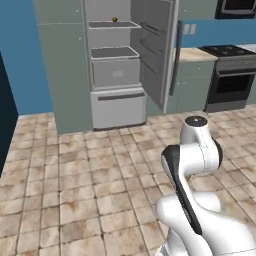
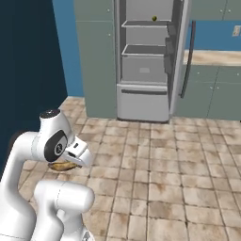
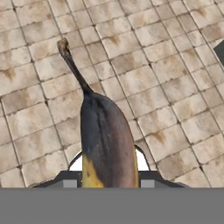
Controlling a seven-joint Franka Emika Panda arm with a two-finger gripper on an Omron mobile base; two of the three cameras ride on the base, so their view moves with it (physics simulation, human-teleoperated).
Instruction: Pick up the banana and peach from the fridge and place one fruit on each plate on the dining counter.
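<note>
Gripper (image 3: pixel 109 181): clamped on the banana (image 3: pixel 106 144), lower centre of hand view.
Fridge (image 1: pixel 112 65): open, upper centre.
Done: banana is out.
Left: carry it to a plate; peach afterwards.

Even, flat rendered lighting, no glare, soft low-resolution blur throughout, banana (image 3: pixel 105 140) peel largely blackened in hand view, dark unlit wall (image 2: pixel 28 70) at left.

the banana's (image 3: pixel 107 144) lower end is cut off at the hand; the ball (image 1: pixel 114 19) on the fridge (image 1: pixel 107 65) shelf is too small to identify
</note>
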